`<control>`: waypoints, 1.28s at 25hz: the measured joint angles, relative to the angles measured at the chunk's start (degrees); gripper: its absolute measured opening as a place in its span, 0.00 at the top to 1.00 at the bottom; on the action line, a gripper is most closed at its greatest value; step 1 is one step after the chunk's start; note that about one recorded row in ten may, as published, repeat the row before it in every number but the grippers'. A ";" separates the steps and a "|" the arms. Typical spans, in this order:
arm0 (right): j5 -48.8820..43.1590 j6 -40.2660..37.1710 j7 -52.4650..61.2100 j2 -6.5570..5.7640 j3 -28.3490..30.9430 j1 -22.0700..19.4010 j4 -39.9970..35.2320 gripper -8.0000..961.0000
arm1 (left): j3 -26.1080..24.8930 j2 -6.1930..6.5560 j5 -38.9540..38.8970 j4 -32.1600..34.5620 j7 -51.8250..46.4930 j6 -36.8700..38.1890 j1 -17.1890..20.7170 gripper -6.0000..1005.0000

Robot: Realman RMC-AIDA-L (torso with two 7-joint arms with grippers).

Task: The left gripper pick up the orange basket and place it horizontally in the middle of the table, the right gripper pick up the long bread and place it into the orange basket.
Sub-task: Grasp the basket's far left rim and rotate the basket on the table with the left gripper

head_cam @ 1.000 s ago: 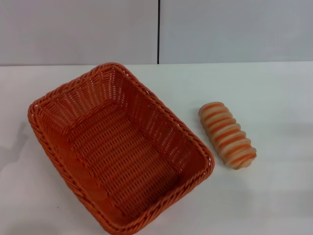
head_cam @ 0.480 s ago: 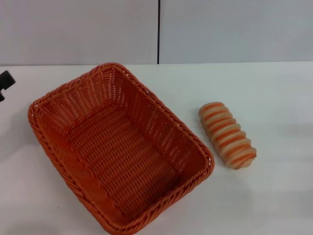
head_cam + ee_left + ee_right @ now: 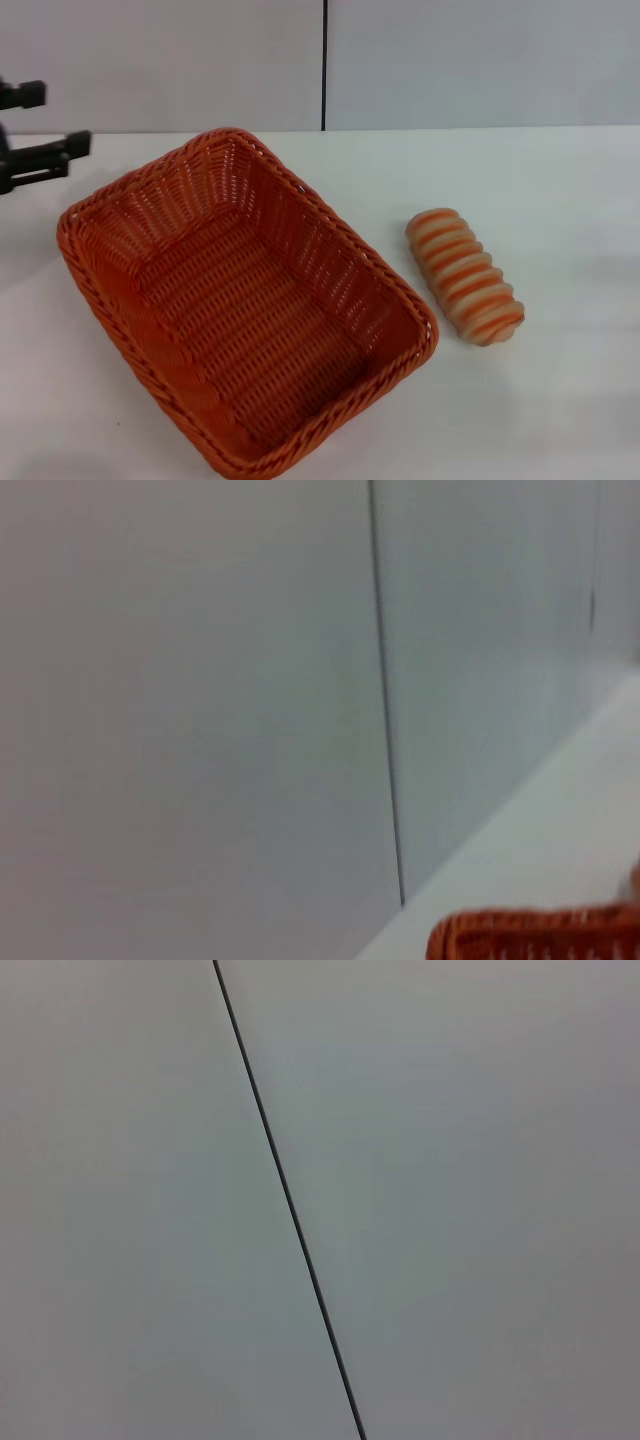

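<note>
Left hand, seemingly open, nears woven orange basket.

Left end effector half cut off

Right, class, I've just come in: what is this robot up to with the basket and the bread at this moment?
The left gripper, fingers open, is at the left edge of the head view, off the far-left corner of the orange basket and not touching it. The basket sits skewed and empty on the table. The long bread lies on the table beside it, untouched. The right gripper is out of sight.
</note>
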 joint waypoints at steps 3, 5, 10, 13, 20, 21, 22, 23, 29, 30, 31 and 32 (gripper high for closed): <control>0.00 -0.30 0.00 -0.03 0.22 0.03 -0.08 0.30 | 9.24 0.20 9.07 6.18 -5.93 -5.35 -2.43 0.25; 0.00 -0.37 0.00 0.00 0.66 0.03 -0.14 0.30 | 11.62 0.23 13.18 7.88 -9.11 -5.38 -4.10 0.25; 0.00 -0.39 0.00 0.02 0.79 0.03 -0.16 0.30 | 19.87 -0.07 26.39 11.30 -17.20 -6.36 -8.18 0.25; 0.00 -0.31 0.00 0.02 0.86 -0.01 -0.11 0.30 | 25.47 -0.14 29.98 12.47 -21.54 -10.00 -8.55 0.25; 0.00 -0.09 -0.01 0.09 0.87 -0.11 0.24 0.31 | 35.71 -0.28 37.82 12.53 -27.10 -17.74 -8.21 0.25; 0.00 -0.09 0.00 0.12 0.90 -0.15 0.28 0.31 | 35.71 -0.28 37.82 12.53 -27.10 -17.74 -8.21 0.25; 0.00 -0.06 0.00 0.15 0.97 -0.19 0.39 0.31 | 38.29 -0.32 40.20 11.92 -28.19 -19.16 -8.17 0.25; 0.00 -0.06 -0.01 0.18 1.08 -0.21 0.45 0.31 | 38.34 -0.32 40.32 11.87 -28.24 -19.19 -8.20 0.25; 0.00 0.10 -0.01 0.18 1.38 -0.23 0.63 0.31 | 40.59 -0.35 42.69 10.80 -29.30 -19.56 -8.76 0.25; 0.00 0.13 0.00 0.18 1.38 -0.24 0.64 0.31 | 40.59 -0.35 42.69 10.80 -29.30 -19.56 -8.76 0.25; 0.00 0.14 0.00 0.18 1.39 -0.24 0.64 0.31 | 40.59 -0.35 42.69 10.80 -29.30 -19.56 -8.76 0.25; 0.00 0.15 0.00 0.18 1.39 -0.21 0.65 0.31 | 41.30 -0.35 43.05 10.27 -29.47 -19.37 -8.92 0.26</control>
